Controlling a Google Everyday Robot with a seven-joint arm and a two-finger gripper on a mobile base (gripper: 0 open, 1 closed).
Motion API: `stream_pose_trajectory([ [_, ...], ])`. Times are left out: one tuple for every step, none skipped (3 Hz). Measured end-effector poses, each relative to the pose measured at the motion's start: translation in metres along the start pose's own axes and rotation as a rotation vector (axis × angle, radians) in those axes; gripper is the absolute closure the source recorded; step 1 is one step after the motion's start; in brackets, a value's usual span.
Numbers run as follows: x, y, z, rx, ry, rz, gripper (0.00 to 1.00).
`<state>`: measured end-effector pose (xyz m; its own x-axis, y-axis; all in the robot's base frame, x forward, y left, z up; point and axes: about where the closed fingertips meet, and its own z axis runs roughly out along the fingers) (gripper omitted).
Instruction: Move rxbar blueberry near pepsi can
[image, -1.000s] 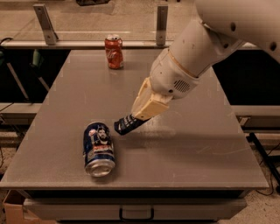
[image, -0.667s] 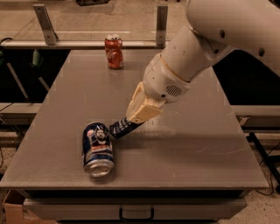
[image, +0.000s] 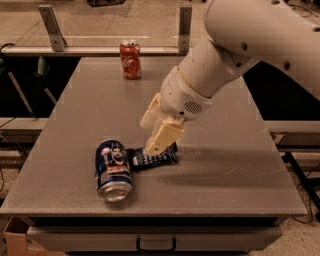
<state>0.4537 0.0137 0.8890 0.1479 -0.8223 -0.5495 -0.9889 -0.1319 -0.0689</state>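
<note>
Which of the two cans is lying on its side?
The dark blue pepsi can, nearer the camera, lies on its side; the gripper is at the rxbar blueberry right beside it. The orange-red can farther back stands upright.

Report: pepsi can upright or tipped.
Tipped: the pepsi can lies on its side, silver end showing. The tool is over the rxbar blueberry.

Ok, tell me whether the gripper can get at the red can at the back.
Probably yes: the gripper is down at the rxbar blueberry beside the pepsi can, and nothing stands between it and the red can.
</note>
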Motion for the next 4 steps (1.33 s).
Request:
stream_pose_trajectory([
  [0.004, -0.005, -0.001, 0.009, 0.005, 0.006, 0.0],
  [0.024, -0.026, -0.03, 0.07, 0.003, 0.047, 0.0],
  [0.075, -0.054, -0.096, 0.177, -0.024, 0.117, 0.0],
  [0.116, -0.074, -0.178, 0.338, -0.024, 0.146, 0.0],
])
